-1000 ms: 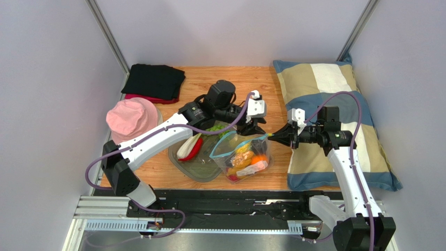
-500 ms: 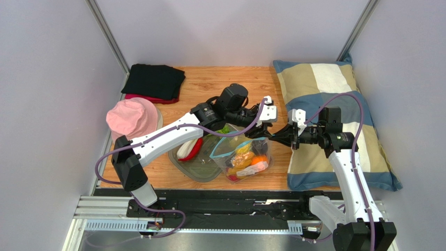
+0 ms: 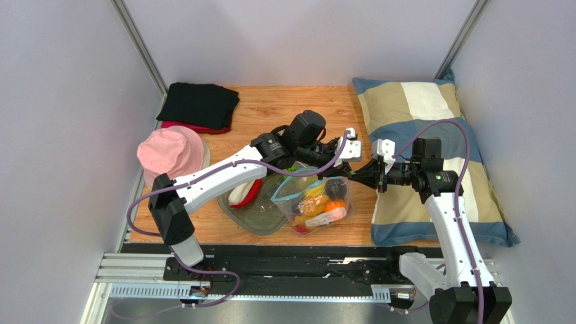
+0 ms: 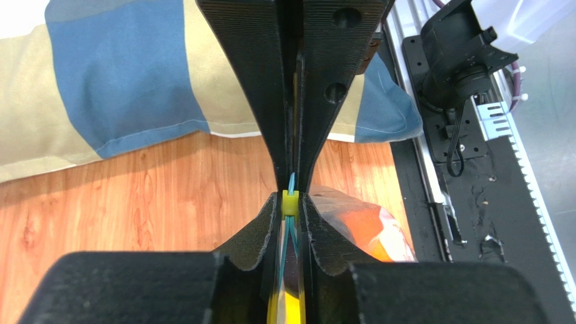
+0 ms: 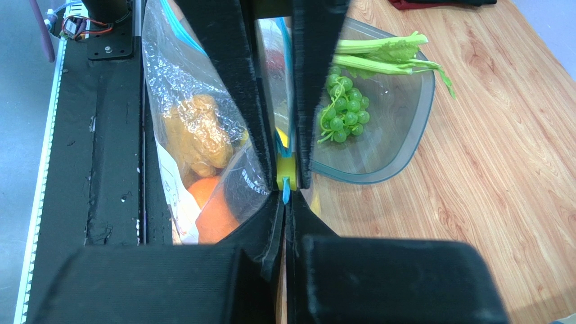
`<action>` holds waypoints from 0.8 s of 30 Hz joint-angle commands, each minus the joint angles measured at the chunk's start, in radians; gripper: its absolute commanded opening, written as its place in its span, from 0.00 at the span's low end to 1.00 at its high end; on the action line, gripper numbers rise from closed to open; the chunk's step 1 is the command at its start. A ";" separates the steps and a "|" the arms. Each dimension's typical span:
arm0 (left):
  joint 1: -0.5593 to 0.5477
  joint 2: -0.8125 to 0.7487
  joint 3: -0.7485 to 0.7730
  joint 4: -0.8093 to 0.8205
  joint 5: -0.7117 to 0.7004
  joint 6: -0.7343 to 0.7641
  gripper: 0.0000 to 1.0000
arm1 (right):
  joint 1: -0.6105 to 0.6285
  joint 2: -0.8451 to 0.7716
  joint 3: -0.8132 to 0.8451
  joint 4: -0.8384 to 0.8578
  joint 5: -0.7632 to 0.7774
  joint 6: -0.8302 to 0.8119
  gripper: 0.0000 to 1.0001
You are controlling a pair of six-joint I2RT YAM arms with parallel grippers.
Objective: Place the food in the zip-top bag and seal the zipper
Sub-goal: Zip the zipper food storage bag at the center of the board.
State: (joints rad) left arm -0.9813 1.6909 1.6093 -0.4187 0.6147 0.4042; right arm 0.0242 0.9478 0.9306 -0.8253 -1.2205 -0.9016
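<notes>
I work in a robot test cell, a lab booth rather than a home. Plain pale wall panels (image 3: pixel 304 40) close in the wooden tabletop (image 3: pixel 284 101) on three sides, joined by bare metal posts (image 3: pixel 138 44). Nearer than the clear grey tray (image 3: pixel 251 217) runs a black mounting rail (image 3: pixel 284 260) on slotted aluminium framing (image 3: pixel 128 273), carrying my left arm (image 3: pixel 209 179) and right arm (image 3: pixel 449 223) with purple cables (image 3: pixel 145 196) looping. Household things lie about like props: a striped pillow (image 3: pixel 433 101) right of the tray, a pink hat (image 3: pixel 169 152) left of it, folded black cloth (image 3: pixel 199 102) beyond it.
</notes>
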 commanded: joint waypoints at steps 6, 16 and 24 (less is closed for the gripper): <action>0.000 -0.065 -0.029 -0.110 -0.007 0.012 0.08 | -0.066 -0.006 0.042 0.034 -0.028 0.052 0.00; 0.033 -0.149 -0.084 -0.215 -0.089 -0.031 0.08 | -0.156 0.008 0.045 0.041 -0.024 0.102 0.00; 0.070 -0.215 -0.097 -0.311 -0.119 -0.008 0.07 | -0.182 0.006 0.020 0.048 -0.001 0.087 0.00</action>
State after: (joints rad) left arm -0.9382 1.5715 1.5284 -0.5770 0.5205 0.3988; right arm -0.1177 0.9588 0.9306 -0.8257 -1.2686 -0.8082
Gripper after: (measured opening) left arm 0.108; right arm 0.007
